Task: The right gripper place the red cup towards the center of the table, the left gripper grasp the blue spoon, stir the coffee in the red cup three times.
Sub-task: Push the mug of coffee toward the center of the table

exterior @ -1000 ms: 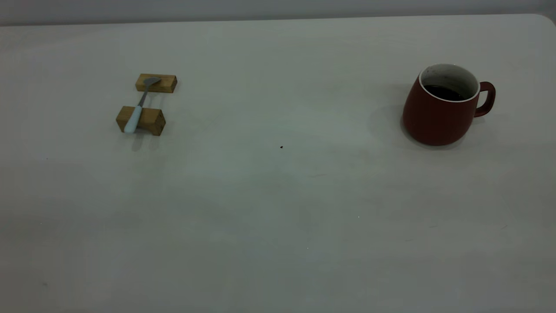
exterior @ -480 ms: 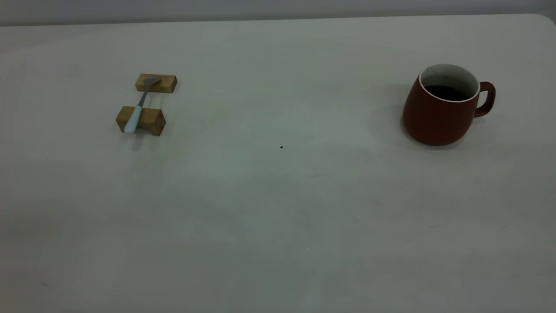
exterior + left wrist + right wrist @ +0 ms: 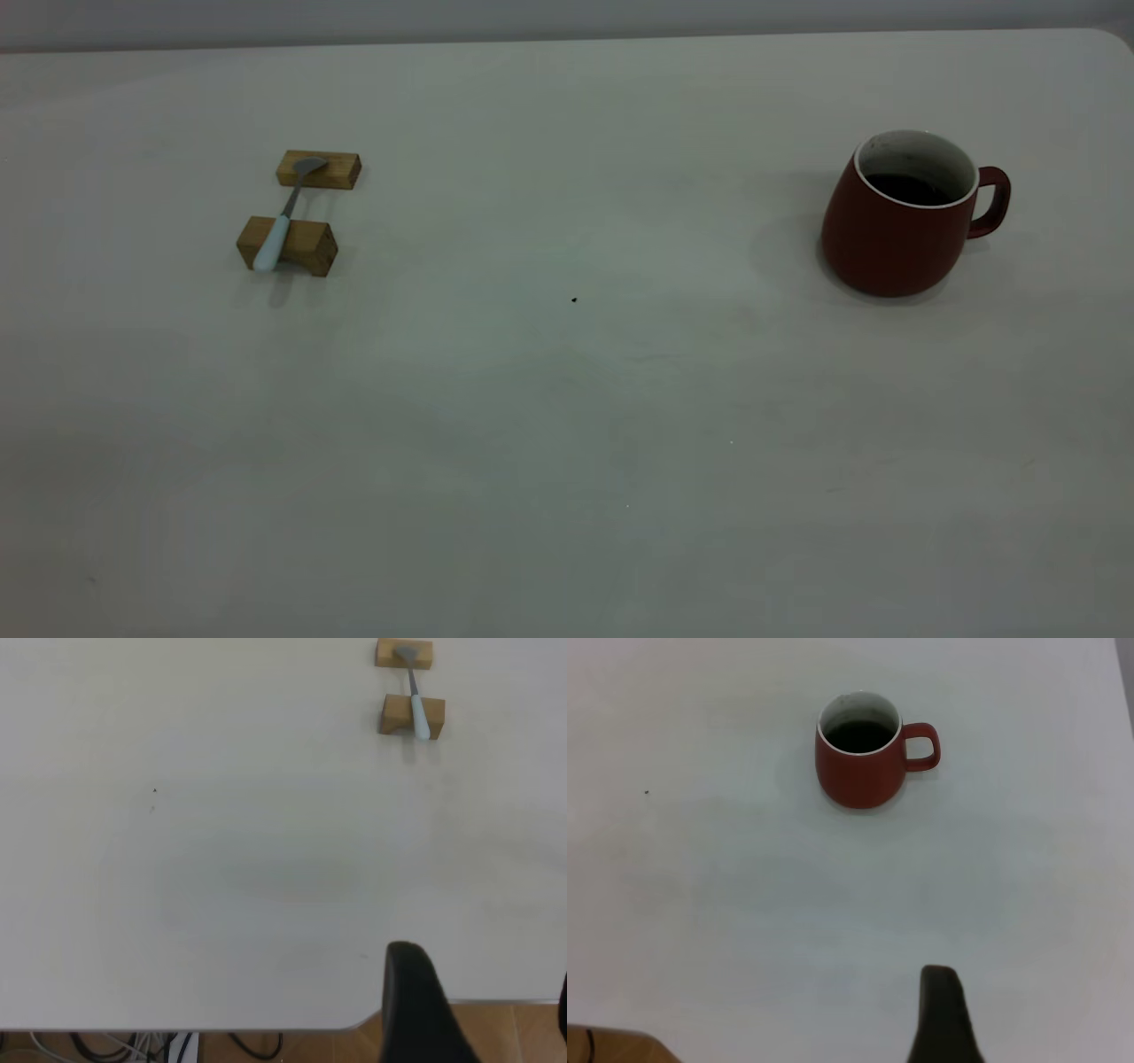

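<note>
Only one black finger (image 3: pixel 416 1005) of the left hand shows, above the counter's (image 3: pixel 567 425) near edge, and one finger (image 3: pixel 943 1019) of the right hand, but both hands are open. Well apart from the left hand, the blue spoon (image 3: pixel 282 217) bridges two wooden blocks (image 3: pixel 288 245). The red cup (image 3: pixel 899 221), holding dark coffee (image 3: pixel 904 188), stands upright at the counter's right side, handle pointing right.

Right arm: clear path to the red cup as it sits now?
Probably yes. The red cup stands alone on bare table, handle out to one side, with nothing between it and the right gripper, which hangs well back from it. The fingers are open.
</note>
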